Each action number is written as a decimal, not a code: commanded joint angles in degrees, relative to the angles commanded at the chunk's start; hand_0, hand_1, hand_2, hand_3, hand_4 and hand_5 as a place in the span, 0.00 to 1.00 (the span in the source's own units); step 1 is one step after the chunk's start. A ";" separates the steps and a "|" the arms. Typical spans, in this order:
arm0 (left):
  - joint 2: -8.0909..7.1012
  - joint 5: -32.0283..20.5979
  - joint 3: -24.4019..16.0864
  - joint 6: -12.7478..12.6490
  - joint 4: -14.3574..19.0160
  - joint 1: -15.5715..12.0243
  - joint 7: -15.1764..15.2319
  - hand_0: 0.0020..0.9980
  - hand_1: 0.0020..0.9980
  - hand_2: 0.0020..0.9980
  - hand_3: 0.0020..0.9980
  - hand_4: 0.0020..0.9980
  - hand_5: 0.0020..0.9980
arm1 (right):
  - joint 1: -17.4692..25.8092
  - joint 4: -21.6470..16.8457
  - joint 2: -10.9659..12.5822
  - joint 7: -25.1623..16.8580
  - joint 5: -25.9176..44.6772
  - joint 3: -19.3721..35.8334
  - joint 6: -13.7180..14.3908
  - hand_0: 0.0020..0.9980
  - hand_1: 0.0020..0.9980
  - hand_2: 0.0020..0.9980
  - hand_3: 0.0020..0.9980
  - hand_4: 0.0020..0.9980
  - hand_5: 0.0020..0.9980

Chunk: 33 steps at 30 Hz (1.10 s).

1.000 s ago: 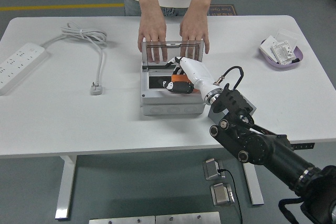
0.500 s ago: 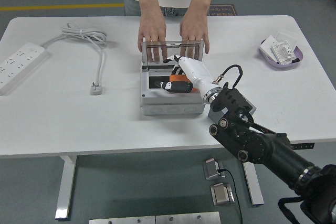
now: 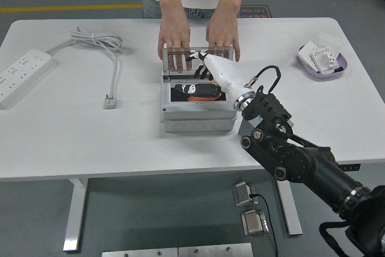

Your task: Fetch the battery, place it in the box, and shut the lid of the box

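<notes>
A grey box (image 3: 195, 115) stands at the table's middle with its clear lid (image 3: 180, 59) upright at the far side. The orange and black battery (image 3: 195, 91) lies inside the box. My right hand (image 3: 201, 64), white with dark fingers, is above the box's far right part. Its fingers reach toward the lid's lower edge and hold nothing. A person at the far side rests both hands (image 3: 174, 31) behind the lid and keeps it upright. My left arm is out of view.
A white power strip (image 3: 21, 73) with a coiled cable (image 3: 99, 43) and plug (image 3: 110, 100) lies at the left. A purple dish (image 3: 322, 61) with small white packets sits at the far right.
My right hand has let go of the battery and moved up and back toward the lid. The battery now lies flat in the box. The person's hands have not moved.
</notes>
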<state>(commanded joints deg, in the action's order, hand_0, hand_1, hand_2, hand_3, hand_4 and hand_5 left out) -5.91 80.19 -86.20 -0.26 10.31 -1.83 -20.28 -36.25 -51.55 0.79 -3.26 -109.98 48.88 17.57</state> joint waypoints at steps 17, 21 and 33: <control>-0.07 0.17 -0.42 -0.02 0.00 0.09 -0.04 0.68 0.67 0.66 0.73 0.77 0.40 | -4.40 -7.95 3.80 4.43 1.22 1.17 -3.63 0.68 0.60 0.63 0.72 1.00 0.59; -0.19 0.29 -0.46 0.06 0.00 0.21 -0.13 0.68 0.67 0.66 0.73 0.77 0.40 | -6.60 -4.73 4.15 4.42 3.11 0.59 -4.20 0.68 0.60 0.62 0.71 1.00 0.61; -0.83 0.95 -0.60 0.22 0.00 0.69 -0.20 0.68 0.67 0.66 0.73 0.77 0.40 | -10.80 7.22 5.01 3.02 10.05 -3.16 -5.46 0.67 0.58 0.62 0.71 1.00 0.63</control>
<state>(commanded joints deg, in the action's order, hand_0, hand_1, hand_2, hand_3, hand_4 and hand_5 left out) -6.74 81.14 -86.80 -0.04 10.31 -1.15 -20.47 -47.06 -44.33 5.80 -0.24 -99.93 45.72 12.11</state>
